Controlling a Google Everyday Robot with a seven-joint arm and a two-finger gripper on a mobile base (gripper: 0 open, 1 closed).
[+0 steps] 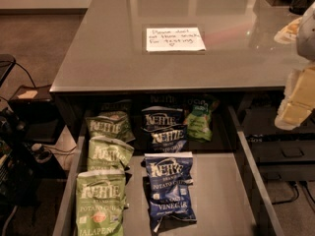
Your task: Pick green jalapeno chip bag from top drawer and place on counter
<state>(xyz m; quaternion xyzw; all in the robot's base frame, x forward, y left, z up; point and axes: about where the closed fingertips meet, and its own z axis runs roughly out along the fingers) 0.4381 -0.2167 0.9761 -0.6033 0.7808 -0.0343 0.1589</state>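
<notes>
1. The gripper [295,100] hangs at the frame's right edge, outside the drawer [221,191]; it is fully open.
2. The jalapeno bag [100,205] lies lower left, along the drawer's left wall.
3. Open drawer floor shows lower right.
4. The tabletop [113,58] edge overhangs the drawer's rear.

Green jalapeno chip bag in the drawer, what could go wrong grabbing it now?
The gripper is far right, beyond the right wall of the top drawer, so its reach may sweep the blue vinegar bag. The green jalapeno chip bag lies against the left wall and another light green bag; a grasp could catch either.
</notes>
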